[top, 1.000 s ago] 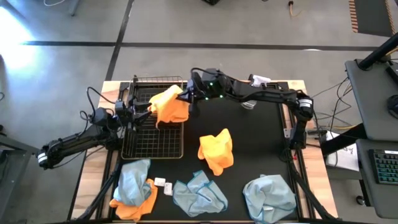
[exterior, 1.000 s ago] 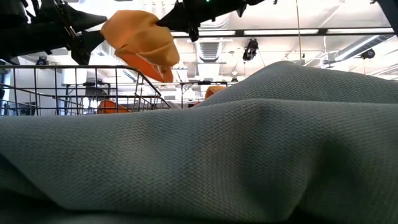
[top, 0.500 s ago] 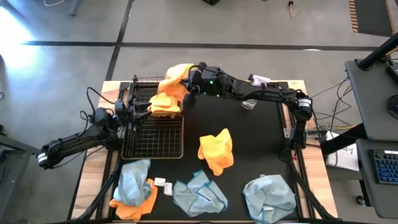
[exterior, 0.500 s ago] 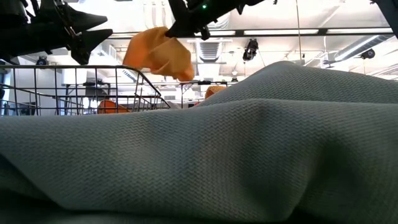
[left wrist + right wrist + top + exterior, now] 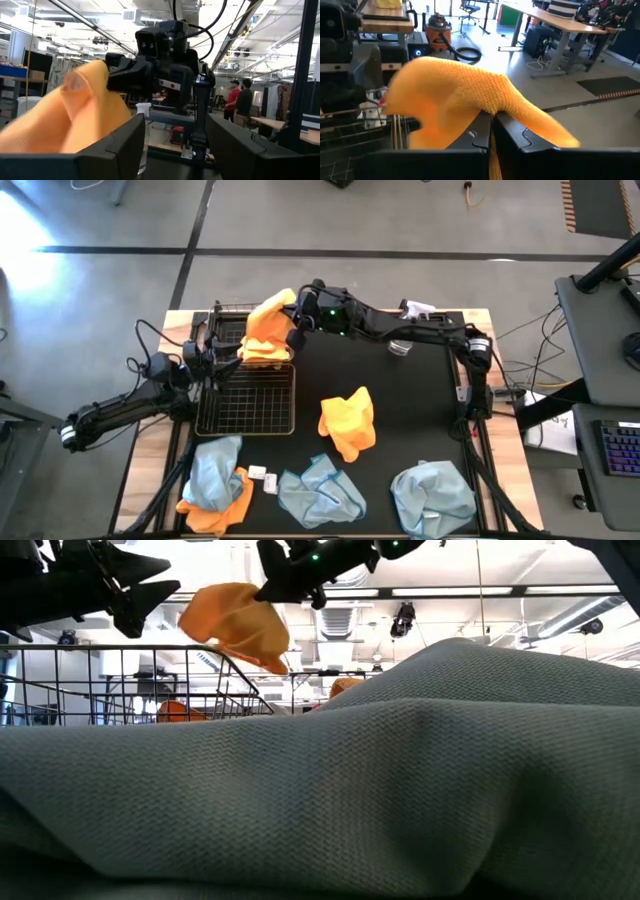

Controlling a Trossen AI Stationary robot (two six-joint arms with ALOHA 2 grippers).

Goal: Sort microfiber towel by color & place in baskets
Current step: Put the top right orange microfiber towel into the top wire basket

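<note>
My right gripper point(image 5: 293, 335) is shut on an orange-yellow towel point(image 5: 268, 330) above the far end of the black wire baskets point(image 5: 245, 395) at the table's left. In the low view the towel point(image 5: 235, 620) hangs above the basket rim point(image 5: 120, 647). My left gripper point(image 5: 226, 359) is open just left of the towel and apart from it. It faces the towel point(image 5: 65, 115) and my right gripper. Another orange-yellow towel point(image 5: 347, 420) lies mid-table. Pale blue-grey towels point(image 5: 320, 490) lie along the near edge. My right gripper pinches a raised fold of the orange-yellow towel point(image 5: 485, 102) between its two shut fingers. The fingers come from the table's right, slanting down. The towel is bunched; it drapes over the fingertips and hangs below them, lifted clear of the basket.
A clear spray bottle point(image 5: 402, 345) stands at the far right of the black mat. A blue-grey towel point(image 5: 215, 470) lies on an orange one point(image 5: 215, 512) at the near left, another point(image 5: 432, 495) at the near right. One blue-grey towel point(image 5: 400, 790) fills the low view's foreground.
My right gripper has carried the orange-yellow towel from over the basket's middle toward the table's far edge, then a little back toward the left. The towel has swung and changed shape while staying lifted. It now hangs apart from my left gripper.
</note>
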